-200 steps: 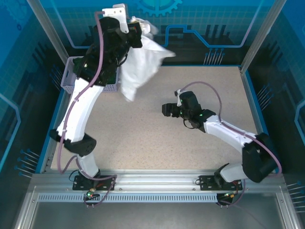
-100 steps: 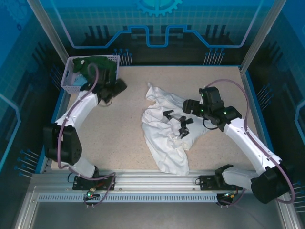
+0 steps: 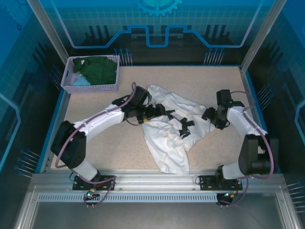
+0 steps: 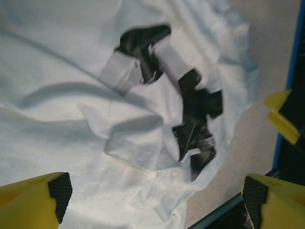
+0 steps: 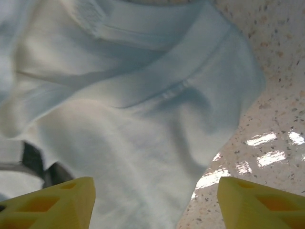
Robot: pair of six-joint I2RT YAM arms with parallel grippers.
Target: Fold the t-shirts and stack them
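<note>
In the top view, folds are breaking the white t-shirt's (image 3: 167, 143) black print (image 3: 184, 128) into unreadable scraps, and the left gripper (image 3: 161, 112) is covering the cloth beneath it. In the basket (image 3: 90, 88), the dark green t-shirt (image 3: 101, 70) is burying most of the light blue t-shirt (image 3: 82, 81). The wrist views' bottom edges are cropping both grippers' fingers (image 4: 33, 200).

2 white-black arms (image 3: 95, 121), yellow pincer fingers (image 4: 28, 198)

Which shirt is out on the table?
The white shirt with the black print, crumpled between the left gripper and right gripper. The green shirt and light blue shirt lie in the basket.
</note>
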